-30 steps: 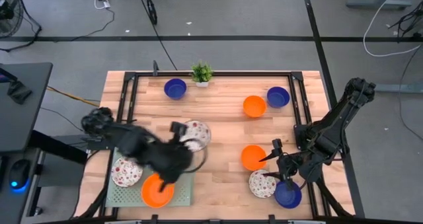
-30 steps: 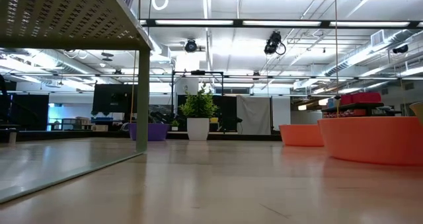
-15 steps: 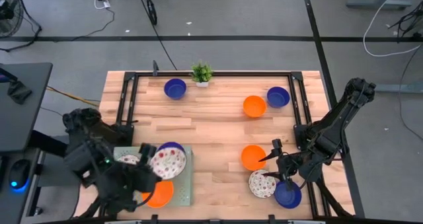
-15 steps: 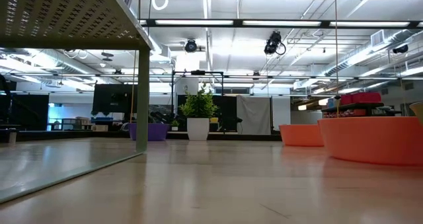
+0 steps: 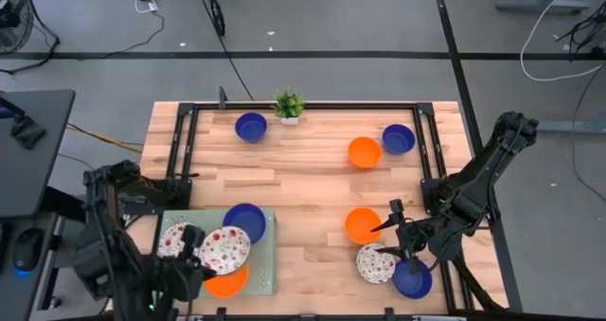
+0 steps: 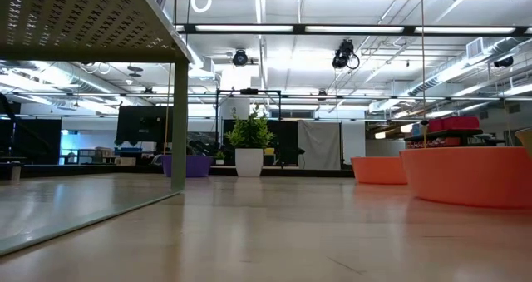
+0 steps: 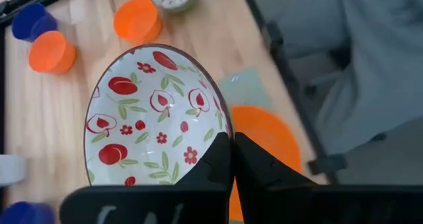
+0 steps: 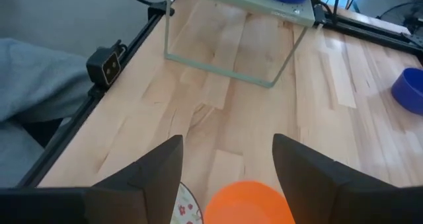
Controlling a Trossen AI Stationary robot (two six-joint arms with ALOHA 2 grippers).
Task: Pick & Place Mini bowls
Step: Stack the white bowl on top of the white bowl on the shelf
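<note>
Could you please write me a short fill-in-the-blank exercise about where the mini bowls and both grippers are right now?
1. The left gripper is shut on the rim of a white bowl patterned in ____.
2. That bowl hangs over the pale green ____.
3. The right gripper waits with its jaws ____.
4. The bowl nearest the potted plant is dark ____.

Missing words: red, tray, open, blue

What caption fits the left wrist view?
Left gripper pinching the rim of a red-patterned white bowl above the green tray.
</note>
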